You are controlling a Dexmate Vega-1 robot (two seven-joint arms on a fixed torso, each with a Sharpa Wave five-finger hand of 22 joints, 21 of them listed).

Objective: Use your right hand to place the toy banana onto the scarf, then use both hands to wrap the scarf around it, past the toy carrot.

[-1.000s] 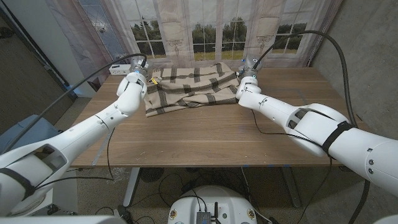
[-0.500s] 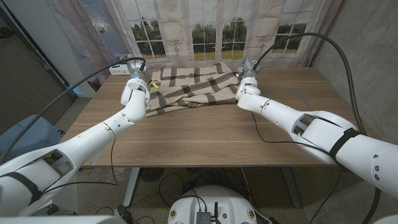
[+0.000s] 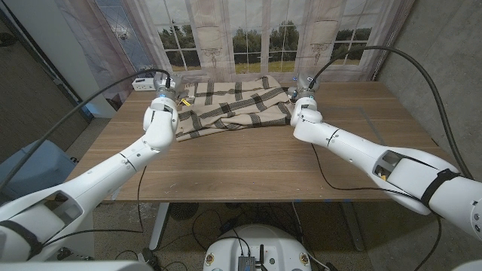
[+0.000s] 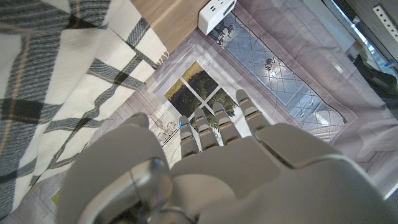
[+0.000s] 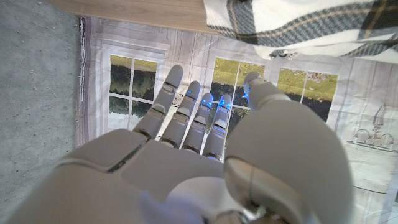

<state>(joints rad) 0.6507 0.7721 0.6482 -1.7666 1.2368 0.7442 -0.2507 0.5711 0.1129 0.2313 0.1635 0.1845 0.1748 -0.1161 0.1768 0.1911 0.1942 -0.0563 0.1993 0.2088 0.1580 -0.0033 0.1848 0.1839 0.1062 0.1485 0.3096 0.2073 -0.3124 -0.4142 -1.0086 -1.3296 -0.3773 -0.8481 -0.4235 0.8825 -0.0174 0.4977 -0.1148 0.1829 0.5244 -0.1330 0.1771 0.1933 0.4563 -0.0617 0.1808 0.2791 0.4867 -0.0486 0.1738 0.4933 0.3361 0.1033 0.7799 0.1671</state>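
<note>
Scarf (image 3: 230, 105) lies bunched between our left hand (image 4: 217, 134) and right hand (image 5: 199, 121), both empty with fingers extended, flanking it to fold.

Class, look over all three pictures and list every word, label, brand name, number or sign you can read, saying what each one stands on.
No text can be read in any view.
The scarf carries a plaid pattern and a small yellow tag, no readable text.
The white box on the table's far left corner has dark marks on its face, too small to tell as letters.
The left hand and right hand carry no print.
</note>
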